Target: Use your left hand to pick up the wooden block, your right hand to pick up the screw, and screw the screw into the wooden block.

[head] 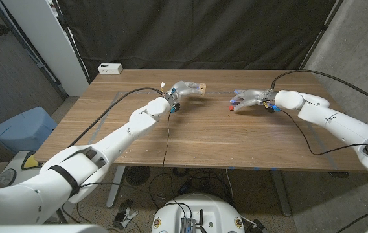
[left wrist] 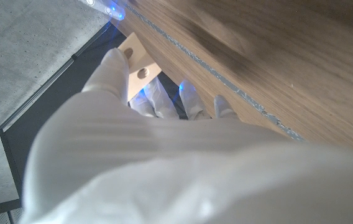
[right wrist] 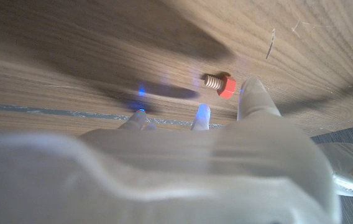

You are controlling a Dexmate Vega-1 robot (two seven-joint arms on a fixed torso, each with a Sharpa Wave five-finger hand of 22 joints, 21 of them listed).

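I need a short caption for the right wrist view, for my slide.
Right hand reaching toward the red-headed screw lying on the wooden table.

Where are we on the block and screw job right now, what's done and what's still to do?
Done: the left hand seems to grip the wooden block, its hole visible at the fingertips in the left wrist view. In hand: the right hand hovers over the screw, which lies on the table, not yet grasped. Left: pick up the screw, bring it to the block's hole and screw it in.
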